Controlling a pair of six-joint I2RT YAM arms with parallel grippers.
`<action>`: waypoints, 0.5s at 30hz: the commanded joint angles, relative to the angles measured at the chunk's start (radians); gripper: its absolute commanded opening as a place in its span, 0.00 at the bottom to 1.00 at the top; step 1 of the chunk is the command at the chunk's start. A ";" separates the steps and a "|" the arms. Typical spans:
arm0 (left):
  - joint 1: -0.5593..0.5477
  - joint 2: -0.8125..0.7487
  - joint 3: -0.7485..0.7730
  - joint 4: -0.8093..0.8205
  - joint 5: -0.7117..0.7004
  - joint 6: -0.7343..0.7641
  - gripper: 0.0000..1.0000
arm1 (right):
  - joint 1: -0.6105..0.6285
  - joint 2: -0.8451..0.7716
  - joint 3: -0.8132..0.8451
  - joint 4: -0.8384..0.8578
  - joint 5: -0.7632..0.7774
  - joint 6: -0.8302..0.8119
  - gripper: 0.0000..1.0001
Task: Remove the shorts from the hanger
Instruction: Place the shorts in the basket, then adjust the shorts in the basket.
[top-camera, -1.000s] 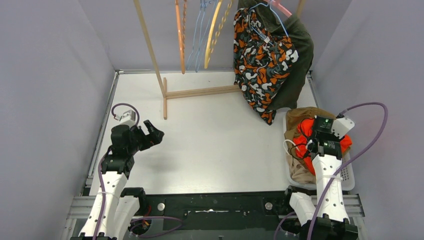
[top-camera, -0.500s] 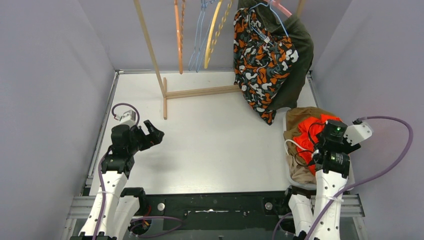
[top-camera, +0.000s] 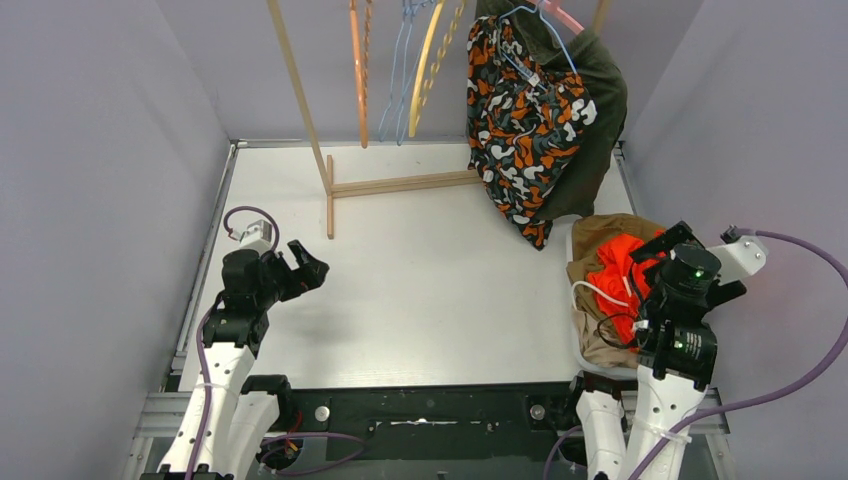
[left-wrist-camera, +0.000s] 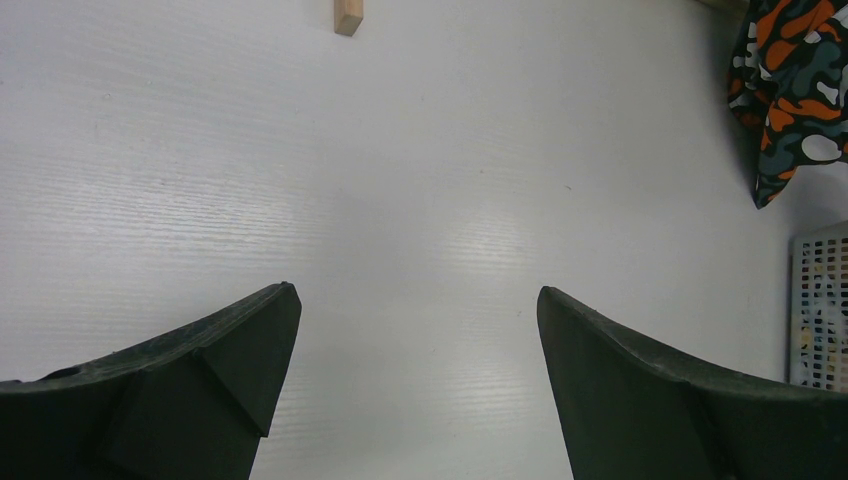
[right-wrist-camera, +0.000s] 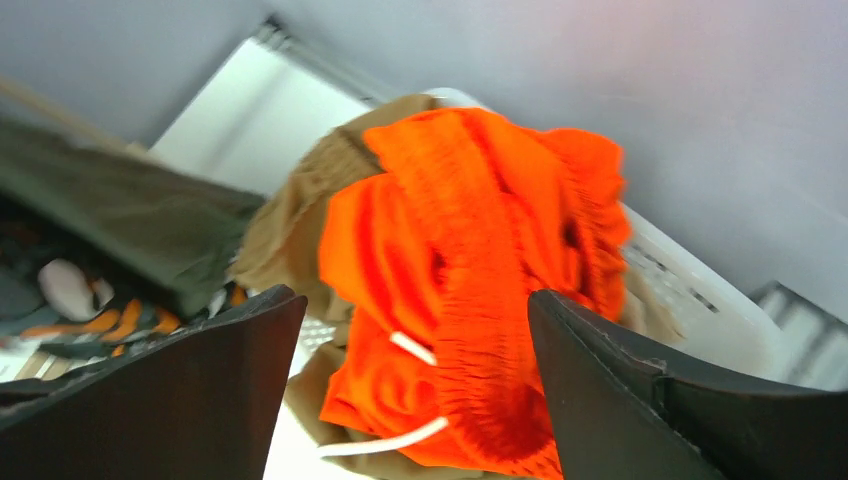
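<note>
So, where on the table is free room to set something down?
Free: the table middle, between the left gripper, the wooden rack foot and the basket. Crowded: the far right, with the hanging camouflage shorts and the full basket.

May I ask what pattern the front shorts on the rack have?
The shorts show orange, black and white camouflage, clearest in the top external view.
</note>
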 joint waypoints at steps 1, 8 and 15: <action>0.007 -0.014 0.008 0.065 0.011 0.006 0.90 | -0.006 0.063 0.027 0.152 -0.255 -0.103 0.87; 0.006 -0.002 0.009 0.062 0.013 0.009 0.90 | -0.012 0.343 -0.143 0.215 -0.120 0.000 0.96; 0.006 0.002 0.009 0.059 0.007 0.010 0.90 | -0.024 0.238 -0.415 0.259 -0.184 0.179 0.97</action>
